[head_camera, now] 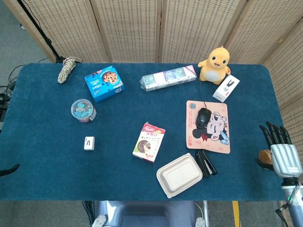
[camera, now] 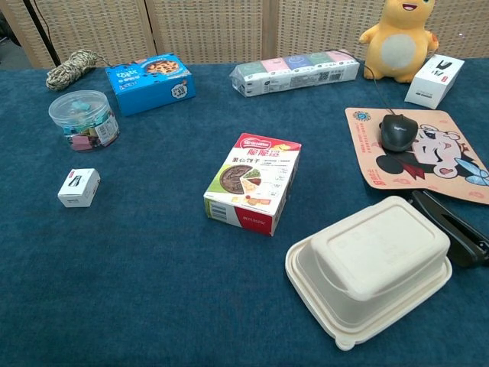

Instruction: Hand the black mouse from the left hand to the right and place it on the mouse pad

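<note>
Black mouse rests on the mouse pad, near its left edge.
Right hand hangs off the surface's right edge, fingers spread and empty, well apart from the pad; left hand just in view at the far left.

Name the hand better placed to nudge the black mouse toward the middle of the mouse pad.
Right. The right hand hangs empty just off the table edge nearest the mouse pad; the black mouse lies there, and the left hand is far off at the left.
</note>
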Robot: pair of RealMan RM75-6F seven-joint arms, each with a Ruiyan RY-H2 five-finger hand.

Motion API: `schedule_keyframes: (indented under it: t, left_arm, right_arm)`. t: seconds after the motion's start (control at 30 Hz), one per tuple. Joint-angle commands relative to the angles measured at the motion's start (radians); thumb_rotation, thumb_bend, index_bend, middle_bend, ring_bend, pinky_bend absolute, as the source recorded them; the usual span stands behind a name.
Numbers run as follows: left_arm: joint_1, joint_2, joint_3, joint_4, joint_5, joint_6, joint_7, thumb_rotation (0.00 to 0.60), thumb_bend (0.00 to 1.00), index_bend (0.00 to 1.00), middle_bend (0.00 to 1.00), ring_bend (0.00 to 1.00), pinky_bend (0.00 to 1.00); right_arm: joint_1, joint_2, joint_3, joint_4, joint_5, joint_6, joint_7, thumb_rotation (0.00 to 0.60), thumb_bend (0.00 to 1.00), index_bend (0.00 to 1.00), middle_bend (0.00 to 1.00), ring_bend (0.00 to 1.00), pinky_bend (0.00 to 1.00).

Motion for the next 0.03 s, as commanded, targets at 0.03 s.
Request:
schedule_keyframes:
  t: [0.03]
  left_arm:
    - [0.007,-0.007,-0.003,0.012,0.009,0.010,-0.003,0.600,0.12,0.00,0.00,0.00,0.00]
  right_arm:
    - [-0.018,0.004,0.009,-0.020,-0.019,0.019,-0.002,0.600,0.00,0.00,0.00,0.00,0.00]
